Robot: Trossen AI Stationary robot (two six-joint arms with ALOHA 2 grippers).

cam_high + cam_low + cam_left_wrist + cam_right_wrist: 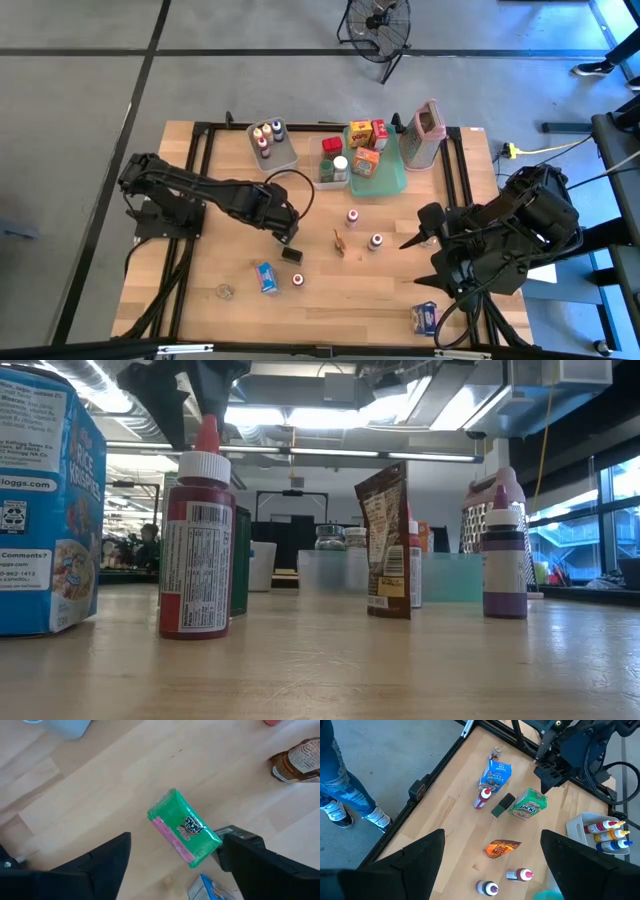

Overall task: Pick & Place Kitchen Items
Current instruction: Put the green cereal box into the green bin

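mid-table, left pincer (172,857) open over the green box (184,828), which lies skewed. risk: a finger (260,862) clips its corner, shoving it into the blue box (266,277). right pincer (492,865) open, idle at right.

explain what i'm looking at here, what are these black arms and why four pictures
These are two robot arms at a wooden table, each ending in a two-finger hand. One picture looks straight down, one looks level across the tabletop, and two come from wrist cameras. Small bottles, boxes and packets are scattered about; some sit in a bin and a teal tray. The left hand hangs open over a green box lying on the wood. The right hand is open too, holding nothing.
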